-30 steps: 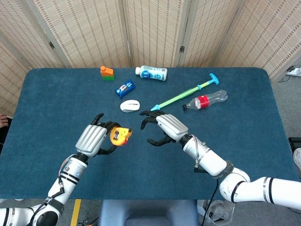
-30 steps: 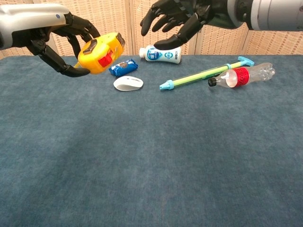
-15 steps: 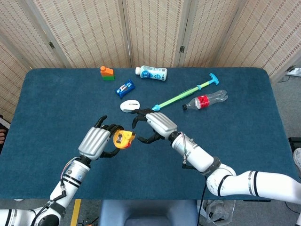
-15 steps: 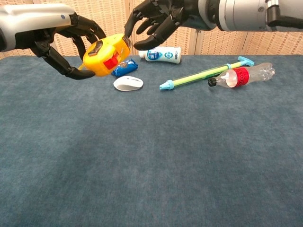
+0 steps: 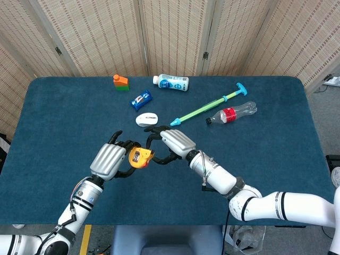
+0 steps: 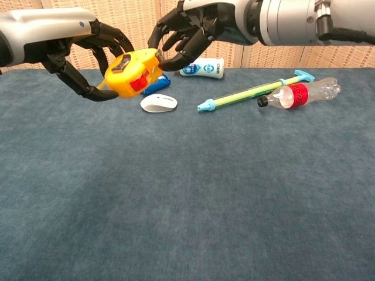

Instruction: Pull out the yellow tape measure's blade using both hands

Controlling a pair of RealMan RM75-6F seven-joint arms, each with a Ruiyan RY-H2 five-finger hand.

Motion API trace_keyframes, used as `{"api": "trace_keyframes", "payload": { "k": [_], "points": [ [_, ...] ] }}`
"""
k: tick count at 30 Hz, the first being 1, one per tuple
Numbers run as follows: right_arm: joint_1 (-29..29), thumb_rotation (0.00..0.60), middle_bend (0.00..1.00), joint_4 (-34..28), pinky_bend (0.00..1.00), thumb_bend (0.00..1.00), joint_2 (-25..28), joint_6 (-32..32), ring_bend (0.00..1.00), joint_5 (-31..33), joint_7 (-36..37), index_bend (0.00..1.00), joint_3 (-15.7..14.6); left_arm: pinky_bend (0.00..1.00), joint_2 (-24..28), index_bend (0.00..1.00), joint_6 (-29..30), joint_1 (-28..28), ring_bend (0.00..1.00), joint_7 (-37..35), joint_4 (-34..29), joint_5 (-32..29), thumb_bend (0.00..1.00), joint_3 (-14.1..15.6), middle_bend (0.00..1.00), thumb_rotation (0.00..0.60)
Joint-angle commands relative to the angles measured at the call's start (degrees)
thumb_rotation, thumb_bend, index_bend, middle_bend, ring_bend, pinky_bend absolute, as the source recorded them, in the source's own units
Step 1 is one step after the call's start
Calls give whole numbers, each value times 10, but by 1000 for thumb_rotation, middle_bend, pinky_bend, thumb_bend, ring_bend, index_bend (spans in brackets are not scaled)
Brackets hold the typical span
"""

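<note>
The yellow tape measure (image 5: pixel 139 158) (image 6: pixel 132 73), with a red button on its side, is held above the table in the grip of my left hand (image 5: pixel 109 159) (image 6: pixel 88 52). My right hand (image 5: pixel 175 144) (image 6: pixel 193 32) is right beside it. Its dark fingers are spread and curved around the case's right end, fingertips (image 6: pixel 157 45) at or just touching the corner. No blade shows outside the case. Whether the blade's tab is pinched is hidden by the fingers.
On the blue table (image 5: pixel 265 159) behind the hands lie a white mouse (image 5: pixel 146 119), a blue snack packet (image 5: pixel 141 99), a white bottle (image 5: pixel 171 82), an orange and green carton (image 5: pixel 121 82), a green and blue pump stick (image 5: pixel 208 107) and a clear bottle with a red label (image 5: pixel 232 113).
My right hand has moved left to the tape measure, and its fingers have come around the case's end. My left hand has shifted the tape slightly right and lower.
</note>
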Motion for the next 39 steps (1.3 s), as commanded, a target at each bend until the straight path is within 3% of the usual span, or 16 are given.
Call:
{"api": "trace_keyframes", "payload": {
  "k": [1, 22, 39],
  "points": [
    [-1, 600, 165, 1, 87, 361, 1, 2, 135, 2, 0, 450, -1, 82, 0, 517, 1, 0, 405, 0, 1, 0, 343, 1, 506, 600],
    [2, 600, 179, 14, 88, 361, -6, 0, 148, 3, 8, 551, -7, 82, -6, 517, 1, -6, 405, -5, 12, -5, 343, 7, 506, 600],
    [6, 600, 186, 23, 88, 361, -10, -2, 156, 10, 6, 573, -9, 82, -13, 517, 1, -9, 405, -6, 23, -6, 343, 9, 506, 600]
  ]
}}
